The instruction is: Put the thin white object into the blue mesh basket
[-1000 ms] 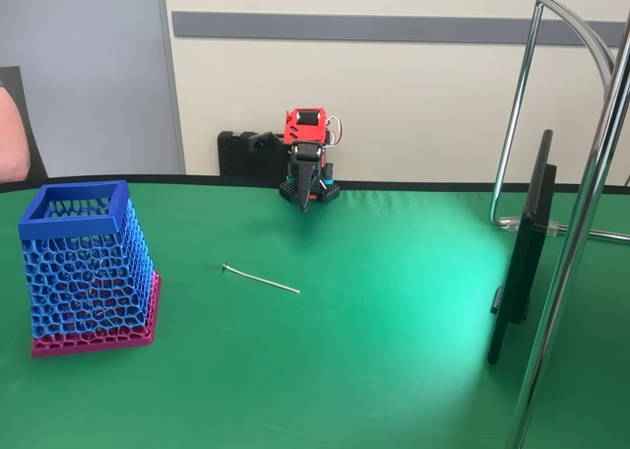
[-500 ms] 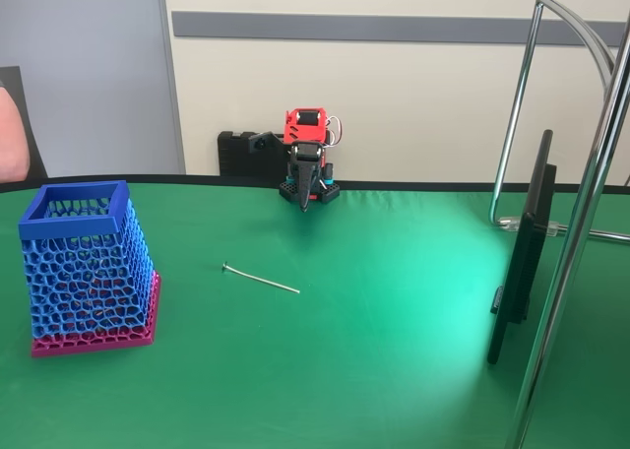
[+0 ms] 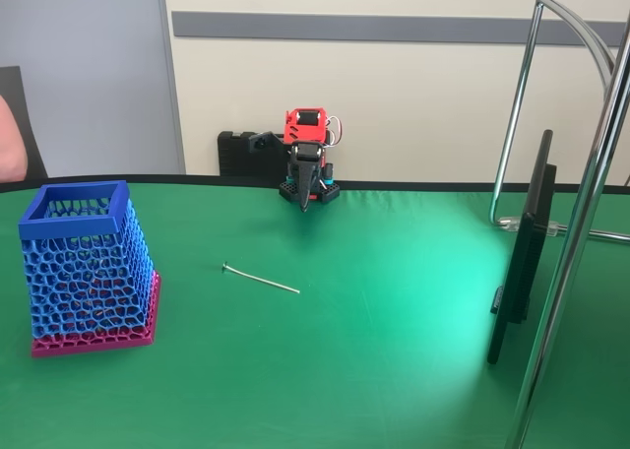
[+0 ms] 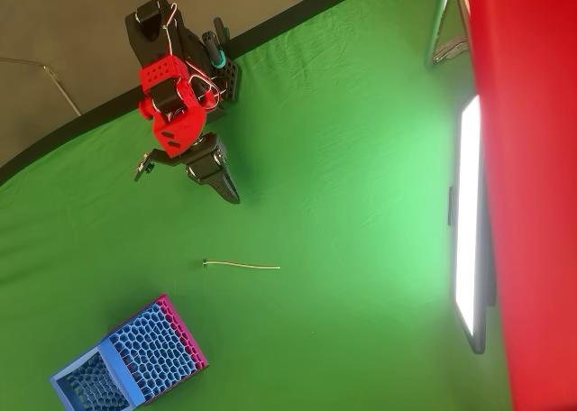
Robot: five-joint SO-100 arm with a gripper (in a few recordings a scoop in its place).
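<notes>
A: Lying flat on the green table (image 3: 394, 301), the thin white object (image 3: 261, 279) occupied the centre-left of the fixed view, its tiny knob at the left end. What did the overhead view record?

B: The same stick (image 4: 242, 266) lay left of centre in the frame, nearly horizontal, knob to the left, with bare cloth on every side.

A: And the blue mesh basket (image 3: 84, 262)?

B: It stood upright at the left edge of the fixed view, on its magenta base, dark blue rim uppermost, well apart from the stick. In the overhead view it appeared in the lower left corner (image 4: 126, 366), below and left of the stick.

A: Where was the gripper (image 3: 305, 205)?

B: At the far edge of the table, centre of the fixed view, pointing downward beneath the red arm. In the overhead view it sat in the upper left (image 4: 231, 195), its tip aimed toward the lower right, clear of the stick.

A: Its state?

B: The two fingers met in a single dark point; nothing was held between them.

A: Other items?

B: A dark monitor (image 3: 522, 252) seen edge-on stood at the right, beside a chrome stand (image 3: 576, 242).
</notes>
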